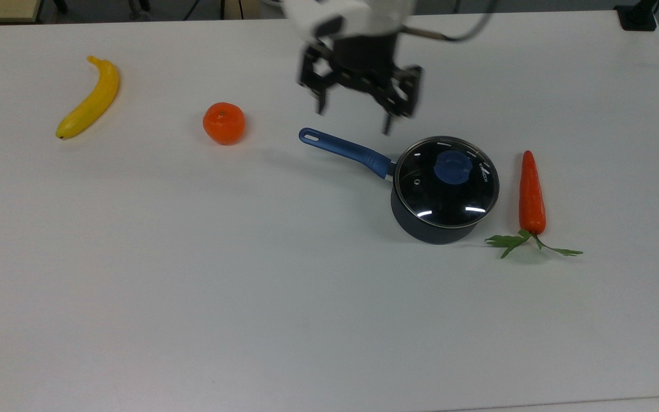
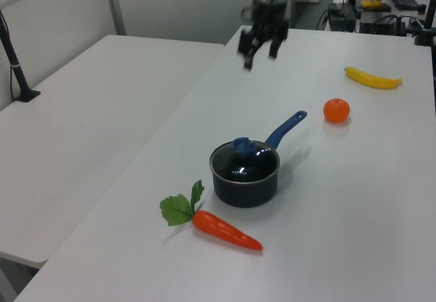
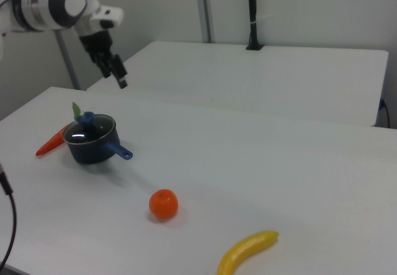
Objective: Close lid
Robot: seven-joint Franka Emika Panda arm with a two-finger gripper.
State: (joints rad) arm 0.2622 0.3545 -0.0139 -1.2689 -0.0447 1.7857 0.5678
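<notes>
White table is all I see under my arm, big and plain, with another white table beyond it in the left view.

Going from the top view's left to the top view's right, I first see a yellow banana lying far over on the top view's left. Next comes a small orange, sitting by itself. Then my gripper hangs up in the air, above the table and near the far side. Its two black fingers are spread wide apart and nothing is between them. It is well apart from the pot.

After that comes the saucepan with its blue handle poking out toward the orange. The lid sits right on top of the saucepan. It looks flat and even, with its metal rim going all the way round the pot's edge. Its blue knob sticks up in the middle. In the left view the lid looks level too, with no gap that I can see.

Last, on the top view's right, a carrot lies just beside the pot, green leaves at its near end.

I think the job is done. The pot is shut and my gripper has let go. I think all I have left is to park the arm out of the way.
</notes>
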